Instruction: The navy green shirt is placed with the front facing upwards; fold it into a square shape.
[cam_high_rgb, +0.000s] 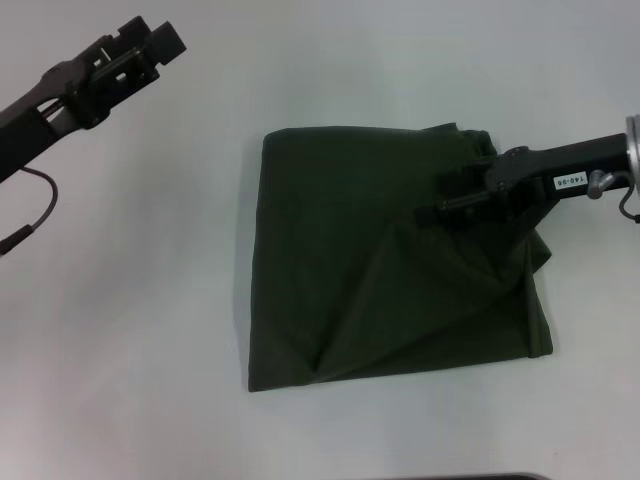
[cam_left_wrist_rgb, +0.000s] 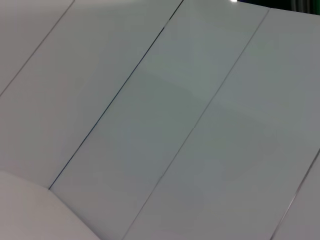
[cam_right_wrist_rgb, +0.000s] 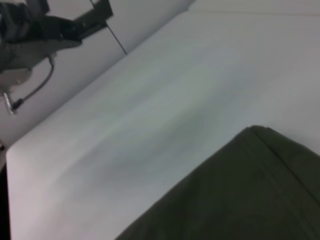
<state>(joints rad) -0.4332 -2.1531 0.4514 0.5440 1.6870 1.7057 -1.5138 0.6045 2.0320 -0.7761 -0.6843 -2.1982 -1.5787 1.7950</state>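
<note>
Both arms are matte black. The left gripper (cam_high_rgb: 150, 45) is blocky and angular, built of squared plates with open slots, and a thin dark cable loops loose beneath its arm. The right gripper (cam_high_rgb: 452, 203) is built the same — behind it a black tube carries a small white label with dark characters, then a silver-grey metal collar and a grey hook-shaped fitting.

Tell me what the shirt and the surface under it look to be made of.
The dark olive green shirt: soft matte woven or knit fabric, likely cotton, judging by its creases and limp folds. The table: smooth white hard surface, faintly glossy, possibly laminate; the exact material is unclear.
</note>
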